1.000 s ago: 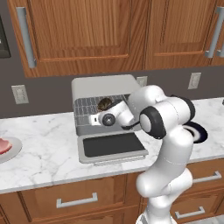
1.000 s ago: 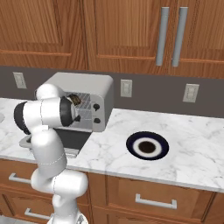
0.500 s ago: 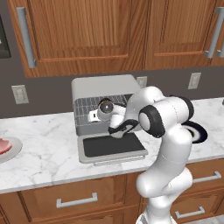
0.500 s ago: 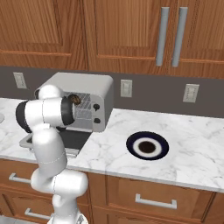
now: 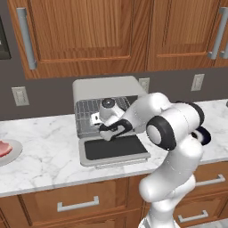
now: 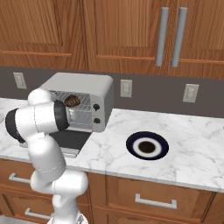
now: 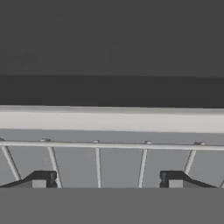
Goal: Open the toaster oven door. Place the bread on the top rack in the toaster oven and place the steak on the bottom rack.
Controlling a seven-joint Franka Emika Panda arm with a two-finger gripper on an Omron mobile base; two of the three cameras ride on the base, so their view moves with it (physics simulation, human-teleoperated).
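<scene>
Since earlier frame, we've drawn hand [image 5: 103,128] back from silver toaster oven [image 6: 83,89]; hand open, empty. Dark-brown rounded bread [image 6: 72,101] on top rack. Pink-red flat steak [image 5: 3,148] lies at 9 o'clock, bench far left.

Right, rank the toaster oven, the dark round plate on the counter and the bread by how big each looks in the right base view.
1. toaster oven, by far the largest.
2. dark round plate, clearly smaller than the oven.
3. bread, a small brown lump inside the oven; it sits farther back and the arm hides part of it, so it may look smaller than it is.
</scene>
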